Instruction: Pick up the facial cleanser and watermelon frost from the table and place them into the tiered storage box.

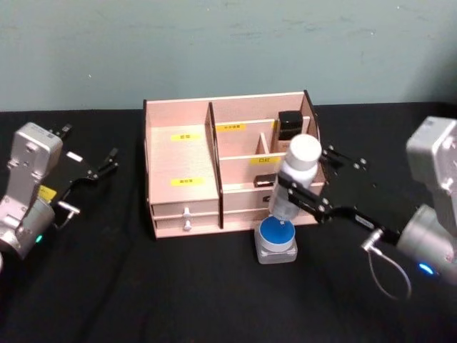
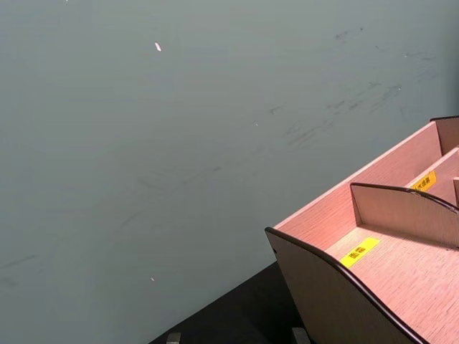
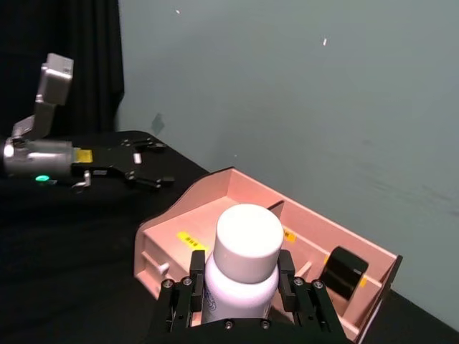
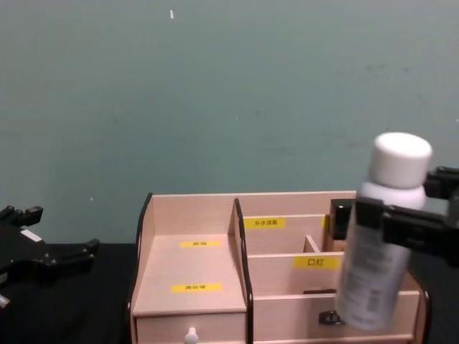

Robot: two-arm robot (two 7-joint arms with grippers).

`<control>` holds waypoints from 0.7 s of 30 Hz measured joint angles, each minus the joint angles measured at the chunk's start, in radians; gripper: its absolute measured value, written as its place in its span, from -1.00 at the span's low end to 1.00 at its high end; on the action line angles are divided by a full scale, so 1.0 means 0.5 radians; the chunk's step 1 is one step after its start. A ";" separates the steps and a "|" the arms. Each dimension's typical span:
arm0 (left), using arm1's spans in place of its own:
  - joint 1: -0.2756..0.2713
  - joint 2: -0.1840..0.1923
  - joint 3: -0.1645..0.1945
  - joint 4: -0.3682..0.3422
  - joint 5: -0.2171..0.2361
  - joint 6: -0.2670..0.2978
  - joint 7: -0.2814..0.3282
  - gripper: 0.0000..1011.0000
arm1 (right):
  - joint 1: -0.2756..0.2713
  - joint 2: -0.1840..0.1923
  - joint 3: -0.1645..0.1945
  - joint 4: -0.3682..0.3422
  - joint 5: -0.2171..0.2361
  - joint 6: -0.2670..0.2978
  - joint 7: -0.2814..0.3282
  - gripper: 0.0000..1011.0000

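Blue-topped jar point(image 1: 276, 239) fronts storage box point(image 1: 178, 116), near gripped bottle point(image 1: 296, 179).

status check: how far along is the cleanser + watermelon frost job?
Done: neither item looks stowed in the tiered storage box yet. In hand: the right end effector is shut on the white-capped bottle, held off the table at the box's front right. Left to do: set the bottle in, then fetch the blue-topped container sitting on the table before the box. The left end effector idles open at the left.
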 joint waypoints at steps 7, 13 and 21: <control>0.000 0.000 0.000 0.000 0.000 0.000 0.000 0.98 | 0.187 -0.080 -0.068 0.093 -0.028 0.042 -0.013 0.17; 0.000 0.000 0.000 0.000 0.000 0.000 0.000 0.98 | 0.338 -0.155 -0.122 0.198 -0.053 0.051 -0.021 0.17; 0.000 0.000 0.000 0.000 0.000 0.000 0.000 0.98 | 0.513 -0.257 -0.182 0.380 -0.082 0.060 -0.043 0.17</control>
